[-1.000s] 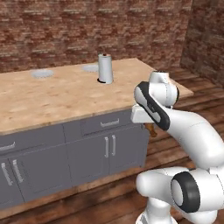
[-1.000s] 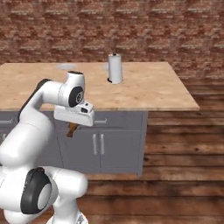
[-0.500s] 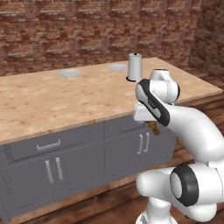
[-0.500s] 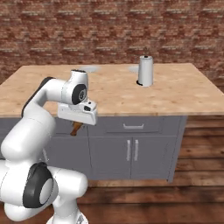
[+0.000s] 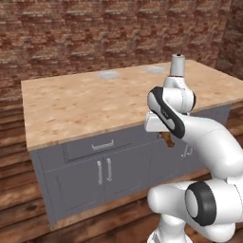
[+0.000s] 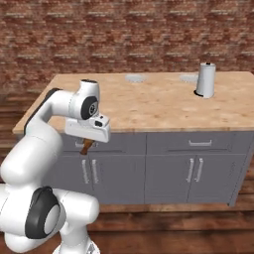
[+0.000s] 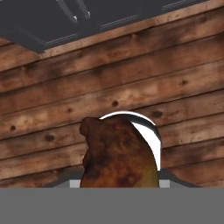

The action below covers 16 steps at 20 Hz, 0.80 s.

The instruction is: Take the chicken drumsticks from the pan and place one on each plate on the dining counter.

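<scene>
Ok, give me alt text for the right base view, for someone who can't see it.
A white robot arm holds its gripper shut on a reddish-brown chicken drumstick in front of the grey cabinets of a wood-topped dining counter. Two pale plates lie near the counter's far edge, and a paper towel roll stands to their right before a red brick wall.

A rendered home kitchen. A large light wood-grain dining counter [image 6: 149, 106] sits on a grey cabinet base [image 6: 163, 168] with drawers and handled doors. A paper towel roll [image 6: 206, 80] stands upright at the counter's far right, and two pale plates [image 5: 109, 75] lie along its far edge. Red brick wall [image 6: 124, 39] behind, dark plank floor [image 7: 131, 87] below.
</scene>
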Available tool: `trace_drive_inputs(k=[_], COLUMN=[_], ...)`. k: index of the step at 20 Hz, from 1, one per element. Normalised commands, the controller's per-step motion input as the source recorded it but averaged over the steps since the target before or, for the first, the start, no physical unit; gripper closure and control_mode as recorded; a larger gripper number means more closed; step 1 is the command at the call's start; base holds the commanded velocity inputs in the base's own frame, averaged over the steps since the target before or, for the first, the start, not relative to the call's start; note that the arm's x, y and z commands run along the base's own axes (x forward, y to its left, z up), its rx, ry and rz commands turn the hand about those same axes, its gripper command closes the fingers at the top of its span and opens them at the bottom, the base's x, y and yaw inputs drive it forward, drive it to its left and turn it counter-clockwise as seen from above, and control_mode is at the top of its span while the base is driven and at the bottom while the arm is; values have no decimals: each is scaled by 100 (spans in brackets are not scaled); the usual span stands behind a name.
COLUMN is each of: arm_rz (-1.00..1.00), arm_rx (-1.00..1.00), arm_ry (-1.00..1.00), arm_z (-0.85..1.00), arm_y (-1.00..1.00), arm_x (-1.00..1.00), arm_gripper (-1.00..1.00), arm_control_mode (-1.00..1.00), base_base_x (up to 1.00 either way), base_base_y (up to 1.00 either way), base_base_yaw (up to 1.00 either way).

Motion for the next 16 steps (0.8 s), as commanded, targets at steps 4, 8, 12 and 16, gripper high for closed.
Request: trace_drive_inputs(k=[4, 8, 12, 16], arm_rz=[0, 0, 0, 0], arm_rx=[0, 0, 0, 0], arm_ry=[0, 0, 0, 0], arm_z=[0, 0, 0, 0], arm_y=[0, 0, 0, 0], arm_x=[0, 0, 0, 0], arm_gripper=[100, 100, 100, 100], arm_control_mode=[100, 100, 100, 100], base_base_x=[21, 29, 37, 40], base_base_y=[100, 100, 100, 100], base_base_yaw=[-2, -6, -13, -17])
